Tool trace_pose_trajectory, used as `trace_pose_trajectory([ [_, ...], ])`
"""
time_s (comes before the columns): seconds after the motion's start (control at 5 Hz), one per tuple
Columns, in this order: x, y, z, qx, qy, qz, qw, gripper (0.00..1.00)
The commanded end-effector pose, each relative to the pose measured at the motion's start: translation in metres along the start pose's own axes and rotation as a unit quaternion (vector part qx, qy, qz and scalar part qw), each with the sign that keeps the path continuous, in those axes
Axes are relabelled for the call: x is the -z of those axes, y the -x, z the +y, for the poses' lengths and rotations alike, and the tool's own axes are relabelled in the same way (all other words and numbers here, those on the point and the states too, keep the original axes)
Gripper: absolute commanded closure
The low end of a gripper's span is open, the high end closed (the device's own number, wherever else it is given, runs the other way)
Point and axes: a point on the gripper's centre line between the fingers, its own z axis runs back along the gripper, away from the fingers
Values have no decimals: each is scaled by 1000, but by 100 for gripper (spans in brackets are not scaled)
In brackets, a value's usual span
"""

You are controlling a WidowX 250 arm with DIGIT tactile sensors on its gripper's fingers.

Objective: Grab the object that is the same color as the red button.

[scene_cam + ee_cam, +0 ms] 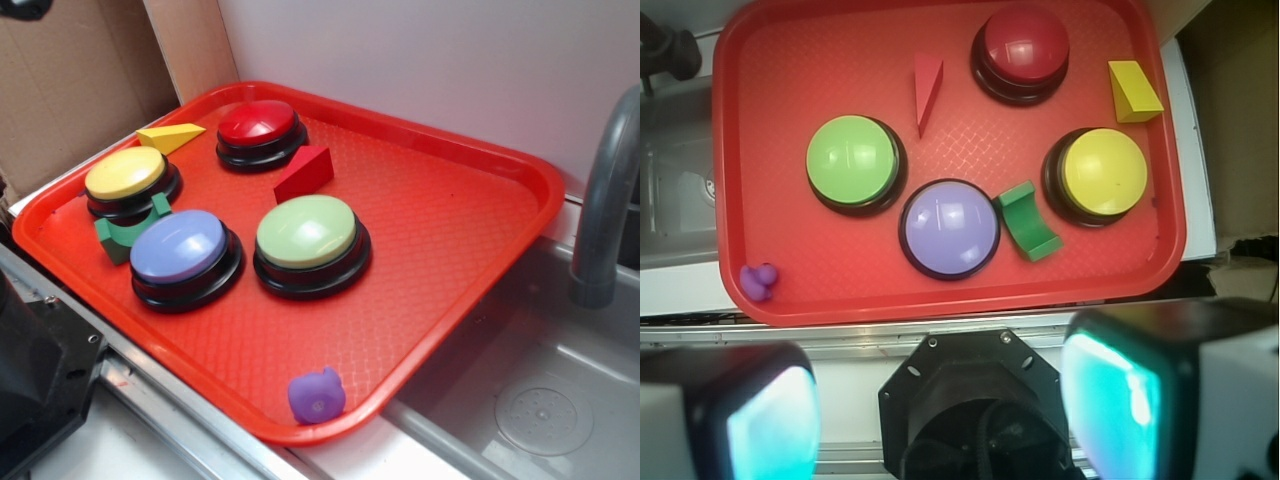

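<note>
The small red wedge block [304,172] lies on the red tray [470,230] between the red button [260,130] and the green button [309,242]. In the wrist view the red wedge [927,88] sits left of the red button [1021,51]. My gripper [940,410] is high above the near side of the tray, outside it, jaws wide apart with nothing between them. The gripper does not show in the exterior view.
On the tray are also a yellow button [130,182], a blue-purple button [184,256], a yellow wedge [170,136], a green arch block [128,235] and a small purple toy [317,396]. A sink [540,400] with a grey faucet [605,200] lies to the right. Cardboard [70,80] stands behind.
</note>
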Motion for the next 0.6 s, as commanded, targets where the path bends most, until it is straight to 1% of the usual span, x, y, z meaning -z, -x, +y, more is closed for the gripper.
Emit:
trace_pose_trajectory([
  [0.0, 0, 0, 0, 0, 0, 0, 1000, 0],
  [0.2, 16, -34, 3, -9, -27, -35, 999, 0],
  [0.4, 31, -60, 2, -44, -49, -44, 997, 0],
])
